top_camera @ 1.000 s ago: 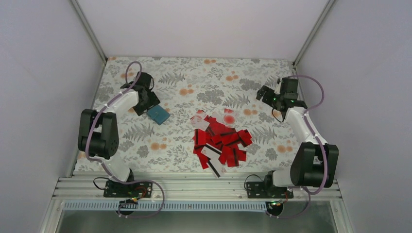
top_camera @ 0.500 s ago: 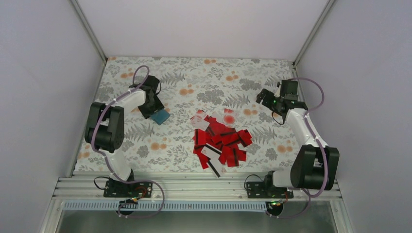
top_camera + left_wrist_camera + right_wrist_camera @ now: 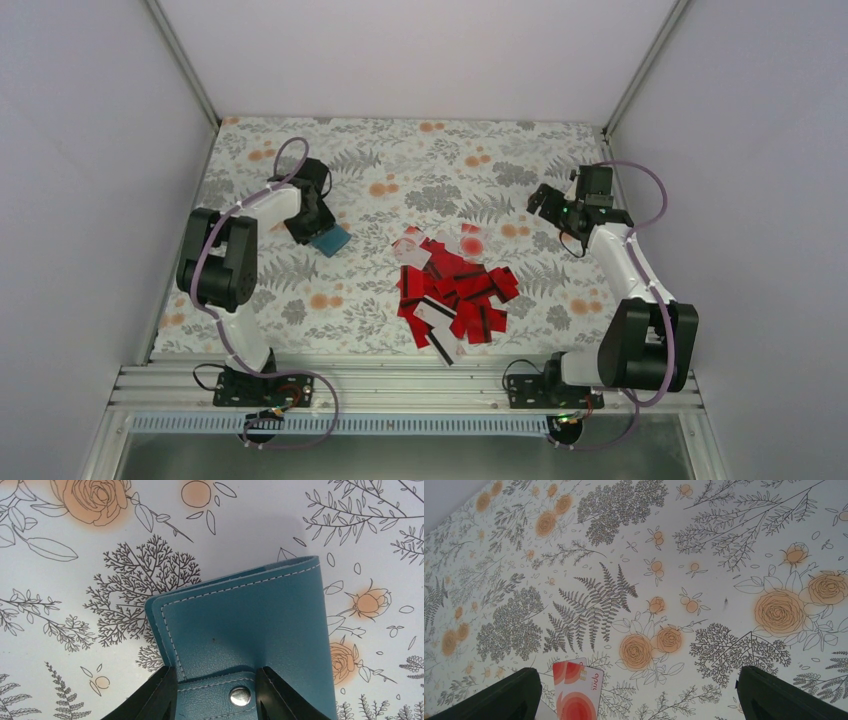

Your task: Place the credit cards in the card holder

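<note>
Closes in on the snap tab (image 3: 210, 704) of the holder (image 3: 240, 625) with the left fingers (image 3: 316, 230), one black tip on each side of the tab, with the metal snap (image 3: 240, 696) nearer the right-hand tip. Finds the holder folded shut, teal face up with pale stitching along its edge, lying flat on the table (image 3: 400, 150). Reaches out ahead of those fingers and runs on beneath both tips, wider than the gap between them. Holds the right fingers (image 3: 543, 198) spread wide above the flowered table, gripping nothing. Catches one card (image 3: 574, 692), white with a red spot, lying on the table inside that gap, close to the left-hand tip and cut off by the lower edge of the wrist view. Places the cards (image 3: 455, 290) in a loose overlapping heap between the two sets of fingers, well apart from the left ones and nearer the right ones. Shows them mostly red, some crossed by a black stripe, a few with white faces. Leaves heap and holder well apart on the table.
</note>
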{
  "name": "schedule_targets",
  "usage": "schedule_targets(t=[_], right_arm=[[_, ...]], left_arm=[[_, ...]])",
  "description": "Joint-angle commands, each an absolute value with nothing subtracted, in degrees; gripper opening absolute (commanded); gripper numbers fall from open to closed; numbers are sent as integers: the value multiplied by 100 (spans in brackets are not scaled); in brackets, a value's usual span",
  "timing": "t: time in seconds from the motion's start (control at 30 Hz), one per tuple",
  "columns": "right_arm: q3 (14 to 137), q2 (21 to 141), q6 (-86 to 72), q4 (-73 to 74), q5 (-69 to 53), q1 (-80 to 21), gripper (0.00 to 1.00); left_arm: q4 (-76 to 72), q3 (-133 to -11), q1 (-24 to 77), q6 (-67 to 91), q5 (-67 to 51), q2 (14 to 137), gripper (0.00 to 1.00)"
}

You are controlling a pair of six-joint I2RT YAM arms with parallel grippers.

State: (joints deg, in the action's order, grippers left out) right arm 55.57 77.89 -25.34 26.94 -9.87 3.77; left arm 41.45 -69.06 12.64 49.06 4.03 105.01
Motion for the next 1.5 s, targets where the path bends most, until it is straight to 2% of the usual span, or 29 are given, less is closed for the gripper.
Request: schedule_targets(t=[0.0, 0.57, 0.83, 1.07, 1.3, 1.47], right_arm=[[5573, 7812, -2521, 2828, -1027, 342, 99], [5675, 7903, -2505, 2827, -1239, 274, 99], [5781, 7966, -2304, 2653, -1755, -58, 99], [6101, 8352, -2041, 2496, -2076, -829, 99], [6676, 9039, -1907, 2634, -1884, -1786, 99], [6953, 9371, -1950, 2743, -1749, -2086, 99]], left_arm=[[4070, -6817, 1273, 4915, 332, 10618, 38], [4013, -6900, 1477, 4616, 333, 10697, 17], [3718, -6603, 1690, 3771, 354, 10369, 18], [3394, -6239, 1910, 2839, 267, 9951, 21], [3530, -6300, 1933, 2423, 488, 9486, 34], [3852, -6532, 1980, 2691, 579, 9665, 37]])
